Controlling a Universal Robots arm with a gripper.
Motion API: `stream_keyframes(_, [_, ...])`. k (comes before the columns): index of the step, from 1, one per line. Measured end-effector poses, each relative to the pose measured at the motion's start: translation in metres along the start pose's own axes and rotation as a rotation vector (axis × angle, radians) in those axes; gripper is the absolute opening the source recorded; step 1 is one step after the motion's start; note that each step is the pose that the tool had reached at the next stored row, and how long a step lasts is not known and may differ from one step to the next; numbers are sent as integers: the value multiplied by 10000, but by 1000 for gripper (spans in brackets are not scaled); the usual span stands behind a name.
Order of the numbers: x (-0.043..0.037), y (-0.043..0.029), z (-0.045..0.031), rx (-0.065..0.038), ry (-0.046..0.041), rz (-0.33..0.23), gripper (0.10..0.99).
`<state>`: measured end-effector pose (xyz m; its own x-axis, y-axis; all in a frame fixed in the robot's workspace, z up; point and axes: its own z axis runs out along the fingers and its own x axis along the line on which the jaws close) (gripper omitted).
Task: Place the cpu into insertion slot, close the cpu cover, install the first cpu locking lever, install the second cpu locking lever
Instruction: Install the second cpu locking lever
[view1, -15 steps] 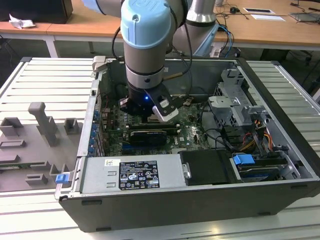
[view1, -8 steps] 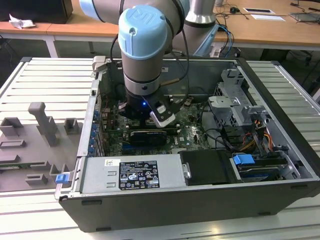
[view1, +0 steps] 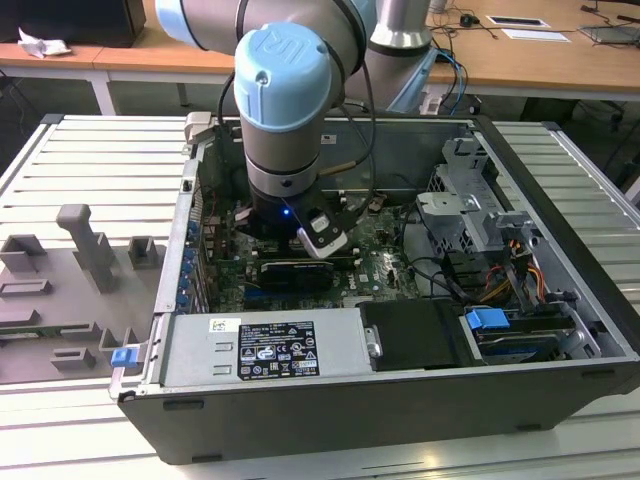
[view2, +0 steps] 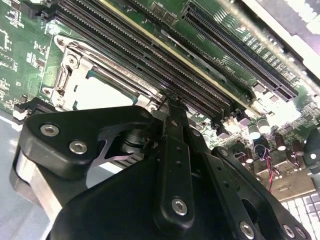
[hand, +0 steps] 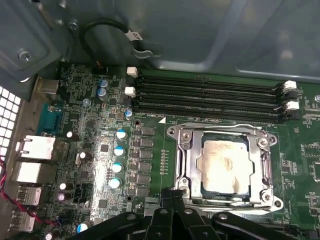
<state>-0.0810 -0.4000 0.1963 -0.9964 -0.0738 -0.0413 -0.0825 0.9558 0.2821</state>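
While the gripper (hand: 172, 196) hangs just beside the socket, fingers pinched together on nothing, the cpu (hand: 223, 166) sits in the insertion slot (hand: 192, 172) with the cpu cover (hand: 264, 165) lying flat around it; beyond run black memory slots (hand: 207, 95).

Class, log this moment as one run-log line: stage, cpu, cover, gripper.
stage: levers | cpu: seated in slot | cover: closed over cpu | gripper: shut, at cover's edge
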Motion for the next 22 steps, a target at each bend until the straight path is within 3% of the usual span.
stream_keyframes(7, [8, -3, 12, -61, -4, -3, 106])
stream_keyframes(10, [6, 13, -42, -60, -2, -3, 106])
stream_keyframes(16, [0, 68, -229, -58, -7, -4, 106])
stream_keyframes(22, [-3, 90, -302, -58, -7, -4, 106])
